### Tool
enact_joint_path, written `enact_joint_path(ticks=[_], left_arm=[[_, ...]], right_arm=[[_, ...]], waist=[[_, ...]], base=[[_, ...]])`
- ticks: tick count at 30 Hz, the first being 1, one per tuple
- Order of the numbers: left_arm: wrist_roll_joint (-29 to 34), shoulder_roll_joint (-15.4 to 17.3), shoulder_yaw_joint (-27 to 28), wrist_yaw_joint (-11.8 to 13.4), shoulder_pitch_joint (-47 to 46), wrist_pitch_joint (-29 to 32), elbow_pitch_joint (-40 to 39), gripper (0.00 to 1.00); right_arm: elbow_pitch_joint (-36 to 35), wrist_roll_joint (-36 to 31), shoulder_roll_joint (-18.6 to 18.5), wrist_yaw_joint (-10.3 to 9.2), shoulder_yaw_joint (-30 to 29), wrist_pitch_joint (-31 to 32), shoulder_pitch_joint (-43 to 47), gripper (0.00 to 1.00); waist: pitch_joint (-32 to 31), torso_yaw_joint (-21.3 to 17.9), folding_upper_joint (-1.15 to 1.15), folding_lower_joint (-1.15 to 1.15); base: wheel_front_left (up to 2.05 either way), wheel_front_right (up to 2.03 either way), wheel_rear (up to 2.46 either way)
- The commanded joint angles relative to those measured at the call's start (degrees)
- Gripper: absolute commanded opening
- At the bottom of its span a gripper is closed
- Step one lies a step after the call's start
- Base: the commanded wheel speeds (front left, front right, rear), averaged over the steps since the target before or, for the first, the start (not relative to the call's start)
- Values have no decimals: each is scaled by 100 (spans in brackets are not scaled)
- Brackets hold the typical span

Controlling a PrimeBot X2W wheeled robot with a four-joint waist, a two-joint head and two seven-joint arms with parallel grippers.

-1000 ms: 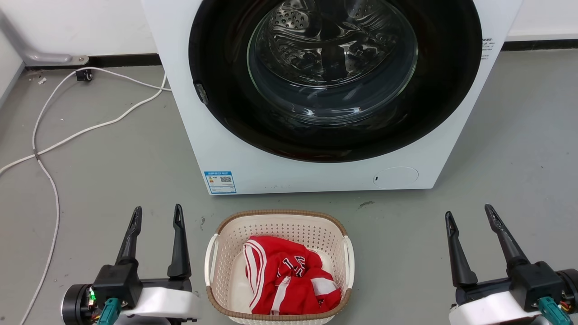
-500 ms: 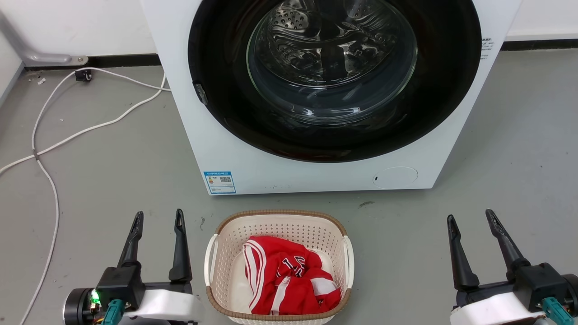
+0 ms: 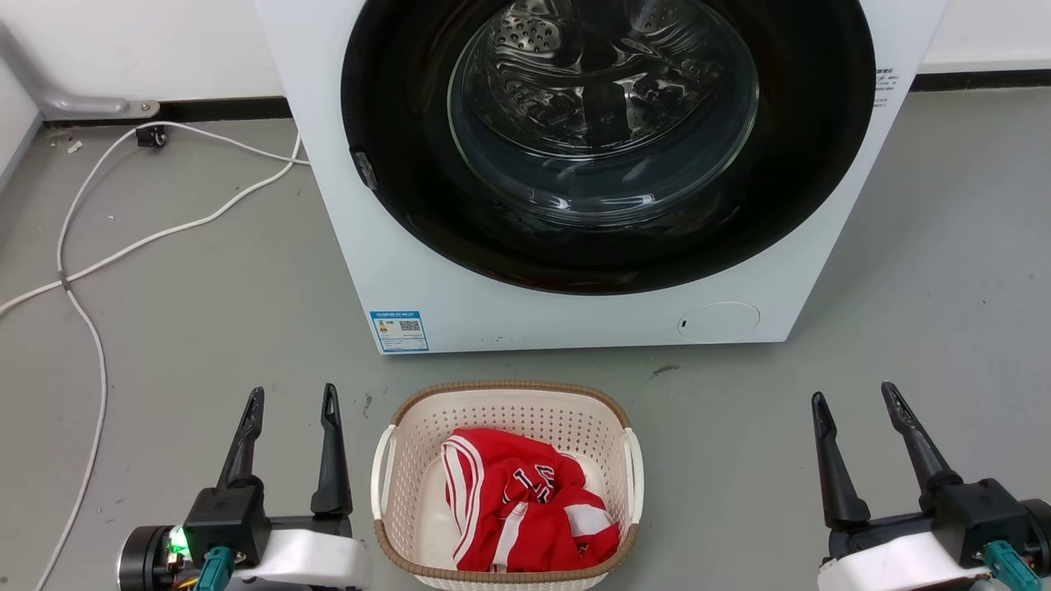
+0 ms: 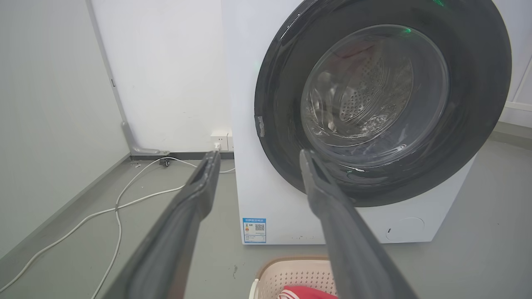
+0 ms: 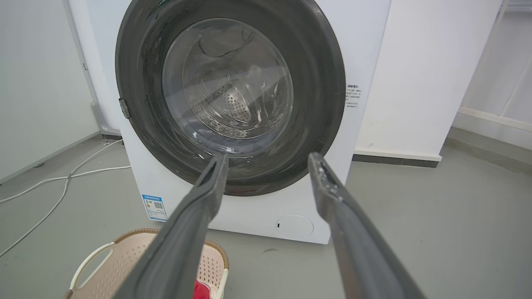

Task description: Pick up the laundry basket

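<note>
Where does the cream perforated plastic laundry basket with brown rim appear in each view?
Head view: laundry basket at bottom centre.
Left wrist view: basket at bottom edge, near centre.
Right wrist view: basket at bottom left.
Shared landmark: blue rectangular label on the white washing machine.

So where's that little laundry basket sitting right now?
In the head view the laundry basket sits on the floor in front of the washing machine, between the left gripper and the right gripper, closer to the left one, holding a red garment.
</note>
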Motion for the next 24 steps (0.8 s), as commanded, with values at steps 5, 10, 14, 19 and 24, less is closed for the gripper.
enact_joint_path(ticks=[5, 10, 14, 19, 24], left_arm=[[38, 13, 1, 40, 43, -16, -18, 100], [38, 13, 16, 34, 29, -16, -4, 100], [31, 14, 37, 35, 7, -16, 17, 100], [13, 13, 121, -59, -139, -16, 170, 100], [56, 62, 259, -267, -540, -16, 636, 100]], right_arm=[[11, -12, -27, -2, 3, -16, 51, 100], [10, -14, -27, -2, 5, -16, 42, 100], [3, -11, -27, -2, 12, -16, 18, 100], [50, -104, -26, -2, 53, -16, -145, 100], [312, -257, -26, -3, 218, -15, -469, 100]], waist=[[-4, 0, 0, 0], [-4, 0, 0, 0], [2, -1, 0, 0], [39, 8, 0, 0], [240, 20, 0, 0]], base=[[0, 0, 0], [0, 0, 0], [0, 0, 0], [0, 0, 0], [0, 0, 0]])
